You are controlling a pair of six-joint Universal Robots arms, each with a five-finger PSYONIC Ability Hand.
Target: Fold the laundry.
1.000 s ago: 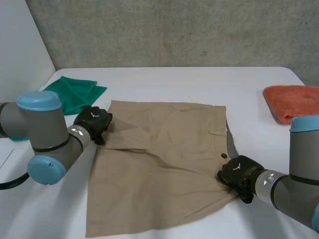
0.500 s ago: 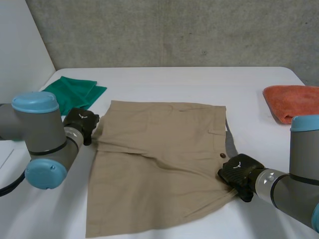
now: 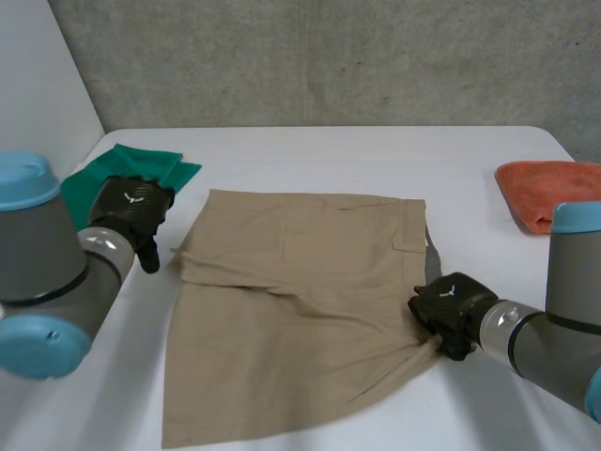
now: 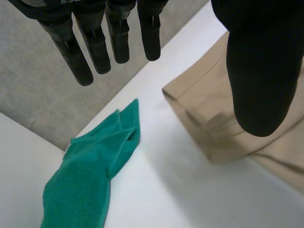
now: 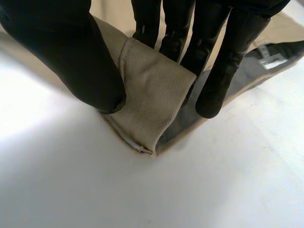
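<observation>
The shorts (image 3: 300, 301) lie flat, not yet folded: my right hand (image 3: 449, 305) pinches their edge, my left hand (image 3: 131, 209) hangs with fingers (image 4: 97, 47) open, empty.

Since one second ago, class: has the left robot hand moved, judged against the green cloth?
Yes. The left robot hand has come off the edge of the shorts and drawn back beside the green cloth, open and empty.
</observation>
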